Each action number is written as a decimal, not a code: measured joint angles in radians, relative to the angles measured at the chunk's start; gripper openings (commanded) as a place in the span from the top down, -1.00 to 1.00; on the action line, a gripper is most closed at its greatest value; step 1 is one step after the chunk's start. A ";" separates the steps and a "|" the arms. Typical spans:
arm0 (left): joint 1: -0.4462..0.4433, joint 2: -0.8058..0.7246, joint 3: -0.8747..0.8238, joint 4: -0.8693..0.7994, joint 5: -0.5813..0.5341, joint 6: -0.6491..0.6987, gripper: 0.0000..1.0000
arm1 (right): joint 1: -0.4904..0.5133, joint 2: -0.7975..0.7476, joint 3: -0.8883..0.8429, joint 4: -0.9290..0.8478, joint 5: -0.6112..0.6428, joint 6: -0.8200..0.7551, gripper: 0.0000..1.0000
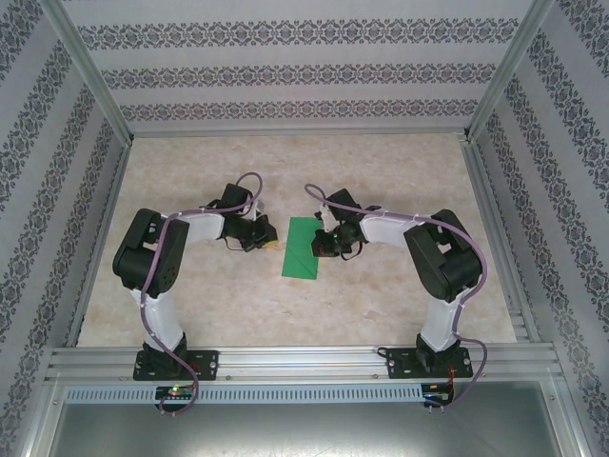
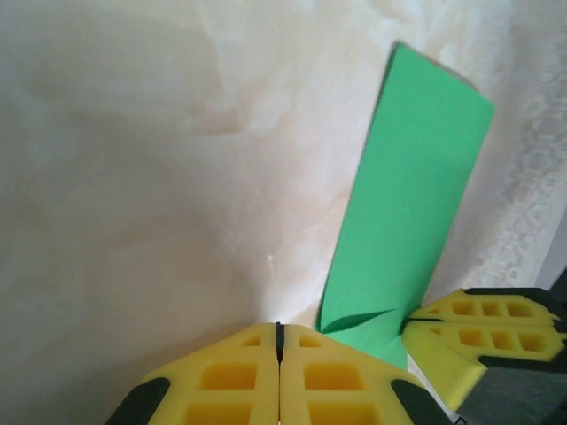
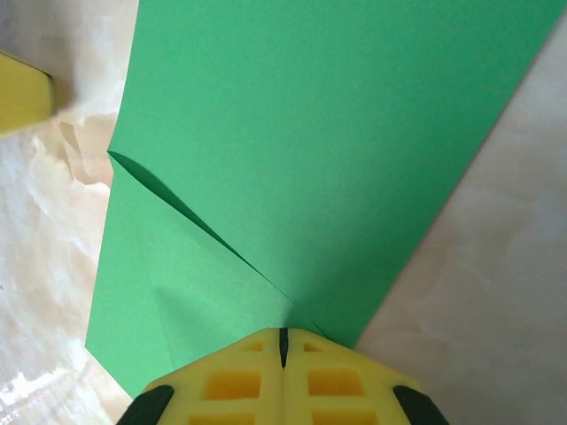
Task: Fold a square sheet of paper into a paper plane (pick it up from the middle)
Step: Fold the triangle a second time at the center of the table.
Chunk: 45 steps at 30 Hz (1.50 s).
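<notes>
From the top, the green sheet of paper (image 1: pixel 304 246) lies flat on the table (image 1: pixel 238 314), between the left gripper (image 1: pixel 268 243) and the right gripper (image 1: pixel 324 245). Left wrist cam – its fingers are pressed together, just beside the sheet's near corner. Right wrist cam – fingers closed too, tips at a creased edge.

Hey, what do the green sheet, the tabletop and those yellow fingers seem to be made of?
Green sheet: thin matte paper, holding a sharp crease. Tabletop: pale marbled surface, slightly glossy; stone or laminate, can't tell which. Yellow fingers: likely matte moulded plastic or rubber, with recessed pockets.
</notes>
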 measured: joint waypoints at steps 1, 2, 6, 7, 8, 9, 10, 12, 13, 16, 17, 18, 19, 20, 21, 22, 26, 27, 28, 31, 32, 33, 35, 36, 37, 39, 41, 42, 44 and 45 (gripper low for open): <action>0.000 -0.018 -0.008 0.006 0.000 0.001 0.84 | -0.001 0.002 0.004 -0.006 -0.001 -0.008 1.00; -0.003 -0.037 -0.015 0.013 0.001 0.002 0.84 | -0.002 0.004 0.008 -0.011 -0.004 -0.019 1.00; -0.051 -0.066 -0.018 0.048 0.004 0.003 0.84 | -0.005 0.016 0.031 -0.039 -0.014 -0.078 1.00; -0.067 -0.063 -0.018 0.052 0.005 0.003 0.84 | -0.005 0.018 0.038 -0.047 -0.015 -0.090 1.00; -0.089 -0.056 -0.018 0.059 0.005 0.003 0.85 | -0.005 0.022 0.045 -0.055 -0.018 -0.108 1.00; -0.107 -0.045 -0.017 0.065 0.005 0.002 0.85 | -0.005 0.026 0.051 -0.064 -0.019 -0.123 1.00; -0.121 -0.032 -0.014 0.068 0.007 0.002 0.85 | -0.005 0.029 0.056 -0.070 -0.022 -0.137 1.00; -0.147 0.004 0.000 0.070 0.011 0.002 0.86 | -0.010 0.036 0.067 -0.080 -0.030 -0.159 1.00; -0.154 0.021 0.007 0.071 0.012 0.002 0.86 | -0.012 0.040 0.071 -0.083 -0.035 -0.167 1.00; -0.158 0.061 0.034 0.070 0.011 0.002 0.86 | -0.012 0.046 0.079 -0.088 -0.043 -0.184 1.00; -0.158 0.070 0.043 0.069 0.011 0.003 0.87 | -0.012 0.047 0.080 -0.087 -0.045 -0.186 1.00; -0.158 0.076 0.051 0.068 0.008 0.003 0.87 | -0.012 0.048 0.080 -0.087 -0.045 -0.188 1.00; -0.158 0.077 0.058 0.065 0.006 0.003 0.87 | -0.012 0.048 0.080 -0.087 -0.046 -0.189 1.00; -0.158 0.077 0.061 0.063 0.002 0.006 0.88 | -0.012 0.048 0.080 -0.087 -0.046 -0.189 1.00; -0.158 0.077 0.063 0.060 -0.001 0.008 0.88 | -0.012 0.048 0.080 -0.087 -0.046 -0.189 1.00; -0.158 0.077 0.063 0.057 -0.007 0.011 0.88 | -0.012 0.048 0.080 -0.087 -0.047 -0.188 1.00; -0.158 0.079 0.061 0.045 -0.018 0.015 0.90 | -0.011 0.041 0.078 -0.081 -0.047 -0.159 0.97; -0.158 0.079 0.060 0.045 -0.018 0.018 0.90 | -0.011 0.034 0.073 -0.075 -0.047 -0.144 0.95; -0.158 0.080 0.060 0.045 -0.018 0.019 0.90 | -0.011 0.020 0.066 -0.069 -0.047 -0.127 0.92; -0.158 0.080 0.058 0.046 -0.019 0.028 0.91 | -0.009 -0.058 0.034 -0.050 -0.040 -0.056 0.90; -0.158 0.080 0.058 0.046 -0.020 0.031 0.91 | -0.007 -0.087 0.023 -0.039 -0.036 -0.029 0.89; -0.158 0.080 0.058 0.046 -0.021 0.034 0.91 | 0.002 -0.122 0.008 -0.024 -0.027 0.004 0.90; -0.158 0.080 0.058 0.046 -0.023 0.037 0.91 | 0.024 -0.180 -0.023 0.006 0.001 0.072 0.95; -0.158 0.080 0.058 0.046 -0.023 0.037 0.91 | 0.042 -0.205 -0.041 0.020 0.017 0.108 0.99; -0.158 0.080 0.058 0.045 -0.023 0.037 0.92 | 0.065 -0.224 -0.059 0.031 0.034 0.146 1.00; -0.158 0.080 0.058 0.045 -0.026 0.037 0.92 | 0.114 -0.245 -0.093 0.044 0.073 0.216 1.00; -0.158 0.080 0.058 0.045 -0.026 0.037 0.93 | 0.161 -0.253 -0.122 0.050 0.114 0.280 1.00; -0.158 0.080 0.058 0.044 -0.026 0.037 0.93 | 0.184 -0.253 -0.133 0.049 0.136 0.313 1.00; -0.158 0.080 0.058 0.042 -0.026 0.038 0.93 | 0.215 -0.253 -0.145 0.052 0.172 0.370 1.00; -0.158 0.080 0.058 0.042 -0.026 0.039 0.93 | 0.224 -0.252 -0.148 0.056 0.188 0.397 1.00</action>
